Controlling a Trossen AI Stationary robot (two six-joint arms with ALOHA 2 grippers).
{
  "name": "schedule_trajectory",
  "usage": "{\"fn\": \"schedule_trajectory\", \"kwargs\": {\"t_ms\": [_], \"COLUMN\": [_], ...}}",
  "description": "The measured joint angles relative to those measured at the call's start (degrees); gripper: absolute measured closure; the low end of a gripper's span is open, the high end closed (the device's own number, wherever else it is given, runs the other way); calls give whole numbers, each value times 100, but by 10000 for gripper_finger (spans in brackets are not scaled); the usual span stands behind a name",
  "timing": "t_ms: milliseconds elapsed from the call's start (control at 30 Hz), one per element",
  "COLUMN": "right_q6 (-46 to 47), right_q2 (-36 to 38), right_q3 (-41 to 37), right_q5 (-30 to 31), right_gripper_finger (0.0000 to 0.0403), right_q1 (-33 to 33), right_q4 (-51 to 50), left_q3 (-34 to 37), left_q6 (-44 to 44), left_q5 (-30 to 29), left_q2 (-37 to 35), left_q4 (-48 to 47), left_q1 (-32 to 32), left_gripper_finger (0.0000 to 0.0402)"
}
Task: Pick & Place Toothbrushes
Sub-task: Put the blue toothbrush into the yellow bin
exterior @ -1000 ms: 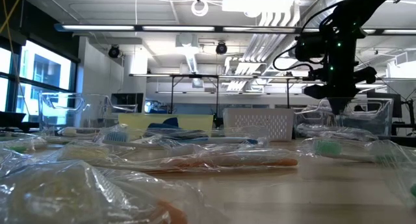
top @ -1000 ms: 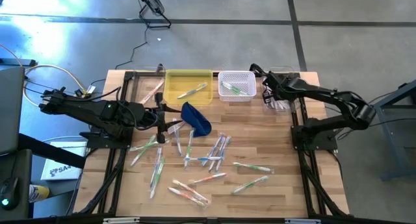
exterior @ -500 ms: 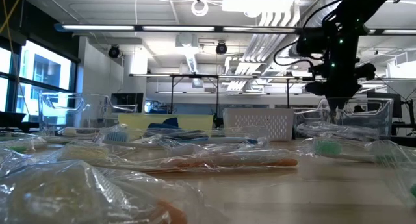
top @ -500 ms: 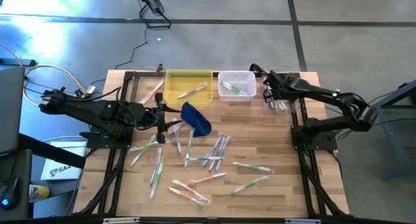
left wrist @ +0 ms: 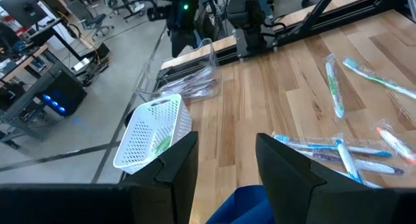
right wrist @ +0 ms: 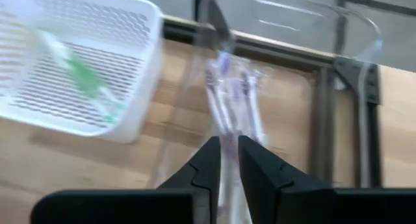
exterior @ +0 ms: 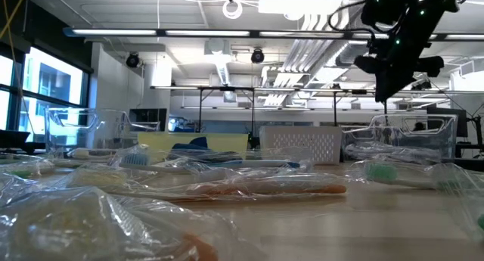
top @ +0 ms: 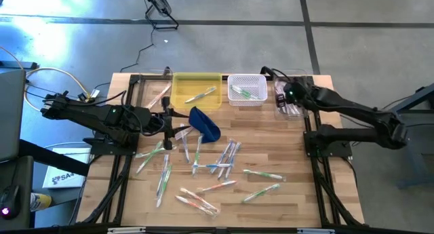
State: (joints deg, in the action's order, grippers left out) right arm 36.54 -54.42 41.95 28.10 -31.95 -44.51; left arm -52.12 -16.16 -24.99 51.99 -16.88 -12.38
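Wrapped toothbrushes [top: 217, 159], white with green, blue or orange accents, lie scattered on the wooden table. My right gripper [top: 281, 93] hangs above the clear bin [top: 293, 104] at the far right corner, its fingers [right wrist: 201, 165] a narrow gap apart with nothing between them. Wrapped toothbrushes [right wrist: 224, 94] lie in that bin. My left gripper [top: 169, 123] is open beside the dark blue pouch [top: 205, 122], whose edge [left wrist: 247, 204] shows between its fingers. I cannot tell whether it touches the pouch.
A yellow bin [top: 196, 81] holds one toothbrush [top: 202, 93]. The white basket [top: 246, 79] holds a green one [top: 241, 91]. Another clear bin [top: 150, 91] stands at the far left with a toothbrush inside. Bare wood lies between the bins and the scattered pile.
My right gripper has risen from just inside the clear bin to well above it, and its arm has stretched out lower toward the table's right edge. The left arm and the toothbrushes on the table have kept still.
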Motion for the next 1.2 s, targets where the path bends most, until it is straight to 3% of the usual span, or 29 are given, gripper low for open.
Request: {"fn": "schedule_trajectory", "kwargs": {"t_ms": [233, 533, 733, 967, 1200], "right_q6": [140, 82, 5, -716, -951], "right_q2": [208, 204, 204, 204, 204], "right_q3": [0, 0, 0, 2, 4], "right_q5": [-221, -861, -879, -881, -806], "right_gripper_finger": [395, 400, 400, 399, 400], "right_q1": [796, 1763, 2407, 3099, 3515], "right_q4": [582, 2034, 2863, 3791, 4047], "left_q3": [0, 0, 0, 0, 0], "left_q6": [-11, -22, -7, -6, -4], "left_q5": [-1, -4, -4, -9, -24], "left_q2": [0, 0, 0, 0, 0], "left_q4": [1, 46, 44, 44, 44], "left_q1": [0, 0, 0, 0, 0], "left_gripper_finger": [252, 252, 252, 252, 252]}}
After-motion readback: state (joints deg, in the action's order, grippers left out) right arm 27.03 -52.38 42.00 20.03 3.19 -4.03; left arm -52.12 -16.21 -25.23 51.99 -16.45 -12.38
